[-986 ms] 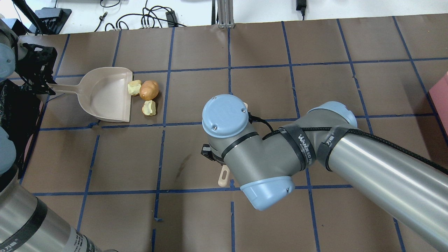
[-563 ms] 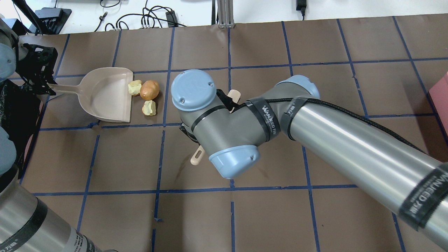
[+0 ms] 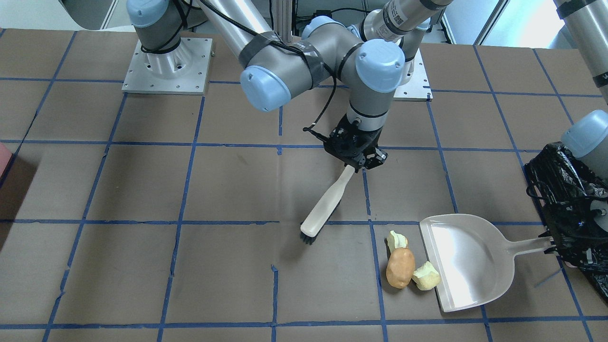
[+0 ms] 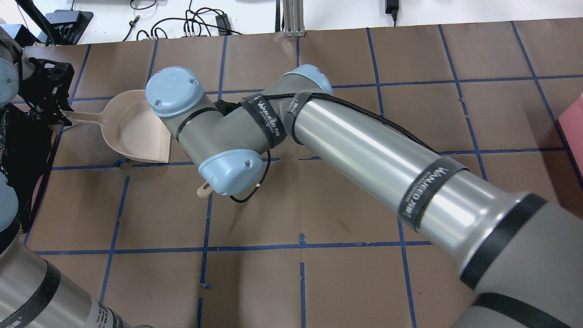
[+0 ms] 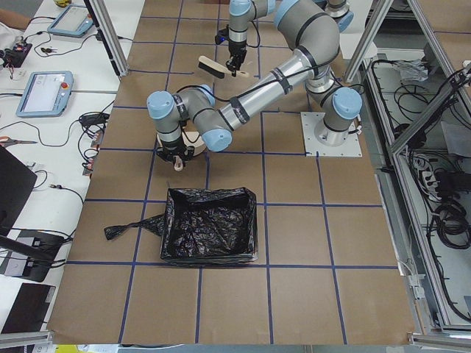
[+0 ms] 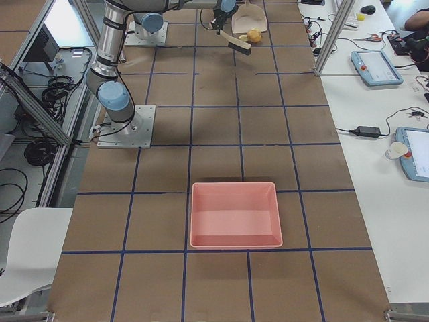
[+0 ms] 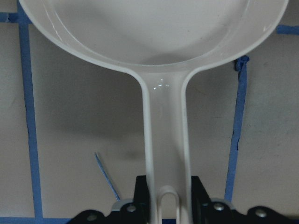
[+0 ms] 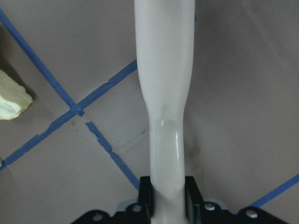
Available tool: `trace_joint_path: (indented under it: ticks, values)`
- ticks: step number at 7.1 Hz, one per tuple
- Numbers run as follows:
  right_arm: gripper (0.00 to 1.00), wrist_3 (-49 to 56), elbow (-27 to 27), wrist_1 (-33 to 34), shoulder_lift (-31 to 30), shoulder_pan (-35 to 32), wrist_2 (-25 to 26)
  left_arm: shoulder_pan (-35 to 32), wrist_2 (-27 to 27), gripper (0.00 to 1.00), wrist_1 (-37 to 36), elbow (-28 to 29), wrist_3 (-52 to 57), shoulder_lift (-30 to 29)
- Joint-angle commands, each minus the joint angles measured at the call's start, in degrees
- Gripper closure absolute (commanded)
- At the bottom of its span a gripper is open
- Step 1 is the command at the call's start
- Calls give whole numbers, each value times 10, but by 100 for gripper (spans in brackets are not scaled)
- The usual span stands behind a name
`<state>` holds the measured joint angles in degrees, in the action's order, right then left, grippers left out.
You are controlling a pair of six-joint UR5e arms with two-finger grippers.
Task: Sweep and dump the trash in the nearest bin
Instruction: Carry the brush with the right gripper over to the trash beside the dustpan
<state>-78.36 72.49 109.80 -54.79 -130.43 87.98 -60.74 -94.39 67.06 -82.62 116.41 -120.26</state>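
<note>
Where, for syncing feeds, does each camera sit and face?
Front-facing: across table, facing robot; right gripper holds cream black-bristled brush.
Overhead: behind robot, looking down; right arm dominates.
Exterior left: table's left end; black-bagged bin, left arm near.
Exterior right: right end; pink plastic tray near, arms far.
Left wrist: along handle of white plastic dustpan; fingers.
Right wrist: along brush handle; fingers.
Shared: front-facing and exterior right show tan potato-like lump.

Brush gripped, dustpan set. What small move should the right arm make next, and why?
Probably sweep the brush toward the dustpan. The right gripper is shut on its handle, and the bristles sit beyond the potato and two pale chunks, which lie at the dustpan's open lip; the left gripper holds the dustpan handle.
</note>
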Motion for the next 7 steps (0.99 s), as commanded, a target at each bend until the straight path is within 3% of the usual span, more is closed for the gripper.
trace_joint_path:
  ticks: [1, 2, 5, 7]
  values:
    - [100, -21, -40, -16, 29, -13, -12, 0, 0, 99, 0, -1, 0, 2]
    - [100, -11, -56, -16, 45, -13, -13, 0, 0, 99, -1, -1, 0, 2]
    - [100, 20, -168, -47, 124, -14, -24, 0, 0, 99, 0, -1, -1, 1]
    - [100, 66, -169, -49, 130, -13, -35, 0, 0, 99, 0, 0, -2, 2]
